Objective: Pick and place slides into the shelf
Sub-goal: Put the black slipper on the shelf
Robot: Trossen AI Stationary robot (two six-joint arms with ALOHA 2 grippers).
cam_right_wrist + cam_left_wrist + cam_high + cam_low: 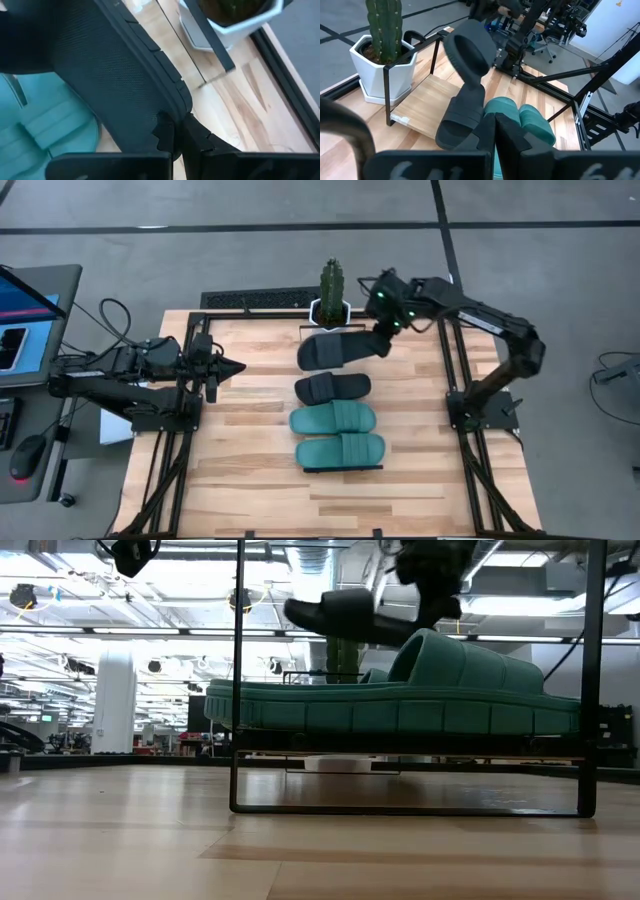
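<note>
My right gripper [380, 340] is shut on a black slide [335, 350] and holds it in the air over the far end of the shelf [427, 100], near the cactus pot. In the left wrist view this slide [467, 50] shows its top side. Three more slides lie flat, side by side, on the shelf plank: a black one [333, 388] and two teal ones [333, 418] [340, 451]. My left gripper [228, 367] hovers shut to the left of the shelf and touches nothing. My right gripper pinches the black slide's sole rim [170, 107] between its two fingers, at the slide's end toward the table's right. The fingers come slanting down from the far right. The slide is lifted clear and tilted, well above the teal slide [400, 705] in the low view.
A cactus in a white pot [332, 305] stands just beyond the shelf's far end. The shelf's black wire frame [235, 740] rises at its end. Black rails [455, 380] run along the table's sides. Bare wood lies left and right of the shelf.
</note>
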